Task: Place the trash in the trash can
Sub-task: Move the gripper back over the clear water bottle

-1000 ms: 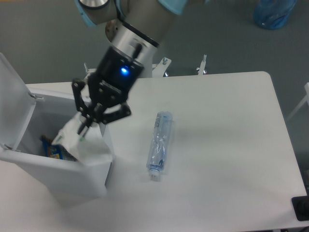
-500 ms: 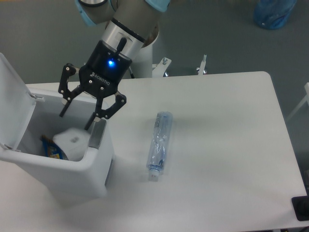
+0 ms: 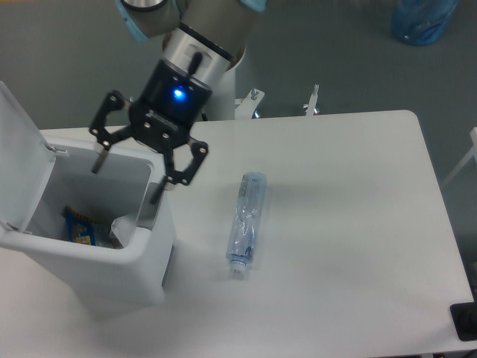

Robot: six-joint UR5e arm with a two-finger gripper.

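Observation:
A crushed clear plastic bottle [image 3: 245, 224] with a white cap lies on the white table [image 3: 335, 224], cap toward the front edge. The white trash can [image 3: 89, 224] stands at the left with its lid [image 3: 19, 153] flipped up. Inside it a pale crumpled wrapper [image 3: 123, 224] rests low beside a blue packet [image 3: 78, 227]. My gripper [image 3: 127, 173] hangs open over the bin's right rim, its fingers [image 3: 158, 190] spread wide with nothing between them. The bottle lies apart from it, to the right.
A blue bag [image 3: 421, 19] sits on the floor at the top right. Two metal brackets [image 3: 313, 101] stick up at the table's back edge. A dark object [image 3: 466, 321] shows at the lower right corner.
My gripper opened and let go of the wrapper, which dropped down into the bin. The gripper then shifted slightly toward the back above the rim. The bottle stayed put.

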